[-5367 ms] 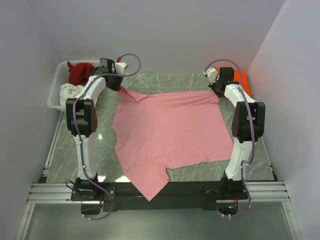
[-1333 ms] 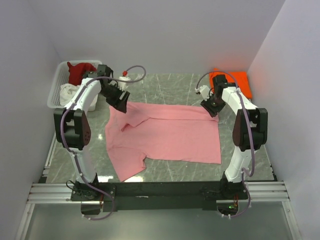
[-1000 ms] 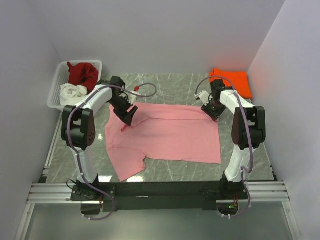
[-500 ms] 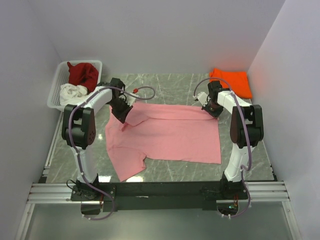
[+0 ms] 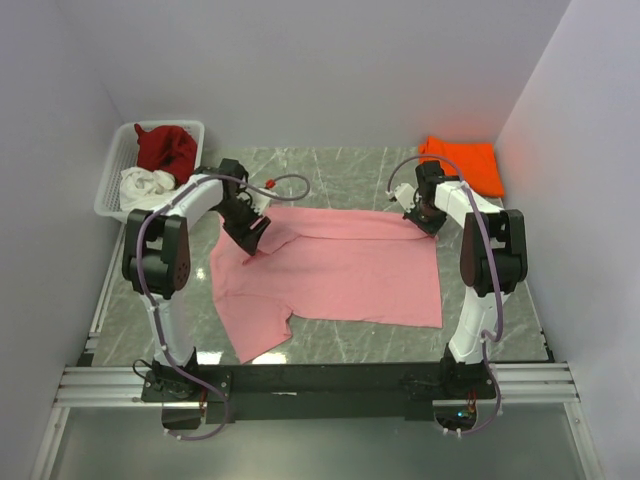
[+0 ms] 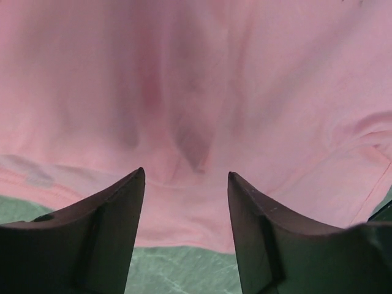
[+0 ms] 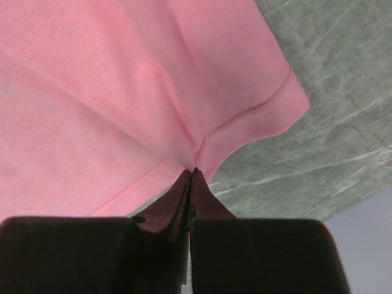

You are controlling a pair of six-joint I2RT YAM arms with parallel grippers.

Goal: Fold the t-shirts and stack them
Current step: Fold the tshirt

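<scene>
Pink t-shirt (image 5: 340,270) lay spread flat across the middle of the desk (image 5: 330,170). My left jaws hung partly open just over its far left part, gripping nothing. My right jaws were pinched fully closed on the hem at its far right corner. Orange t-shirt (image 5: 468,162) sat in the desk's far right corner.

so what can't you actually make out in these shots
white cloth in the basket: top view, bunched and too small to identify
left gripper tips: top view, hidden by its own wrist
pink t-shirt outline: both wrist views, cut off by frame edges
</scene>
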